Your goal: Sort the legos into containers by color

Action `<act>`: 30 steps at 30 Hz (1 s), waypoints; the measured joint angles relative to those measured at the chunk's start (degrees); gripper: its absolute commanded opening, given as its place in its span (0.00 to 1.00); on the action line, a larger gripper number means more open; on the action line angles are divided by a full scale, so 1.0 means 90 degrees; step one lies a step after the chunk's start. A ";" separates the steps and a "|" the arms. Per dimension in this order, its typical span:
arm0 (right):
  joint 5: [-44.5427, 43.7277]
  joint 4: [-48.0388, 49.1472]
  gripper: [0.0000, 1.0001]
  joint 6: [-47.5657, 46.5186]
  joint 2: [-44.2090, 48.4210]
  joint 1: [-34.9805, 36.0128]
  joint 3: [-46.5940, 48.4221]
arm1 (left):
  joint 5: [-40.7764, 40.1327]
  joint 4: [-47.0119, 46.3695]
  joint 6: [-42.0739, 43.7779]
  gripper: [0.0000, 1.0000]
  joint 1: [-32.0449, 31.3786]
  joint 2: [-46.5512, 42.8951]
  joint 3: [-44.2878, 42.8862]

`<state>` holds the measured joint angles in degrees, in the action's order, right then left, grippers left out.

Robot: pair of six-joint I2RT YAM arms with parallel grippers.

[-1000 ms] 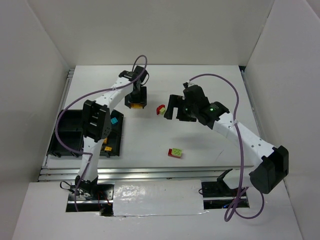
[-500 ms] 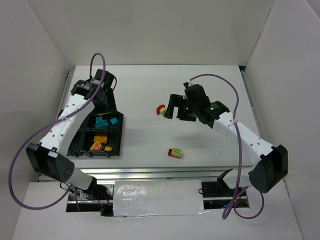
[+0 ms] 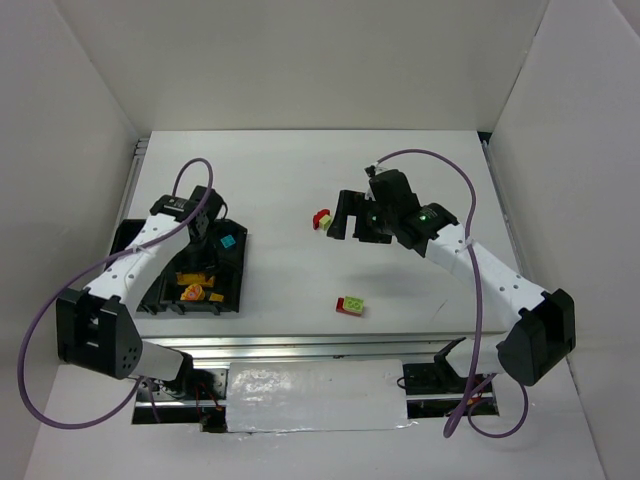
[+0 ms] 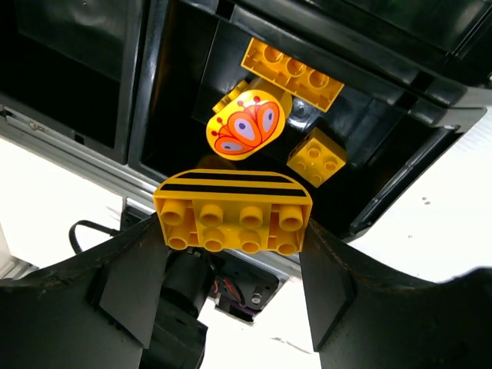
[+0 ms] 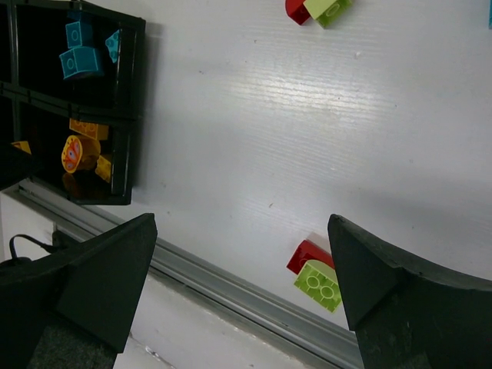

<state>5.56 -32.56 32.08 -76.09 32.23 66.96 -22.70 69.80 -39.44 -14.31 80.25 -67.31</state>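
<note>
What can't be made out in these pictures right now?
- Top view: the left arm covers much of the tray. The striped yellow brick in the left gripper is partly hidden beneath it.
- Right wrist view: the far red-and-green lego is cut off by the top edge.
- Left wrist view: the tray's other compartments are dark and cropped, so their contents are unclear.

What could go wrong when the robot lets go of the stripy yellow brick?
The striped yellow brick in the left gripper seems to hang near the edge of the tray; dropped here, it might hit the rim and bounce out. It could also land on the butterfly piece and tumble sideways.
</note>
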 measured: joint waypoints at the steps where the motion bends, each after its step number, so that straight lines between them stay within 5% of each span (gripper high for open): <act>1: 0.0005 -0.0002 1.00 -0.0002 0.0000 0.0000 0.0000 | 0.0002 -0.0053 0.0000 0.54 0.0022 -0.0002 0.0041; 4: 0.0005 -0.0002 1.00 -0.0012 0.0000 0.0000 0.0000 | 0.0005 -0.0253 -0.0002 0.88 0.0029 -0.0002 0.0148; 6: -0.0002 -0.0002 1.00 -0.0024 0.0000 0.0000 0.0000 | -0.0002 -0.0323 0.0002 0.99 0.0029 -0.0002 0.0177; 17: -0.0396 -0.0311 1.00 0.0058 -0.0104 0.0000 0.0012 | 0.0092 -0.0508 0.0209 0.99 0.0041 0.0236 -0.0610; 23: -0.0962 -0.1003 1.00 0.0440 -0.0437 0.0000 -0.0022 | 0.1018 -0.1353 0.0736 0.99 -0.0022 0.0284 -0.1413; 30: -0.1999 -0.1746 1.00 0.1192 -0.0063 -0.0262 -0.0056 | 0.1598 -0.1800 0.0843 0.99 -0.1297 0.1617 -0.2492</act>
<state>-12.43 -48.27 42.81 -76.66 29.87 66.46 -8.32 53.60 -31.86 -25.98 94.80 -89.73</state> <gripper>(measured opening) 0.997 0.994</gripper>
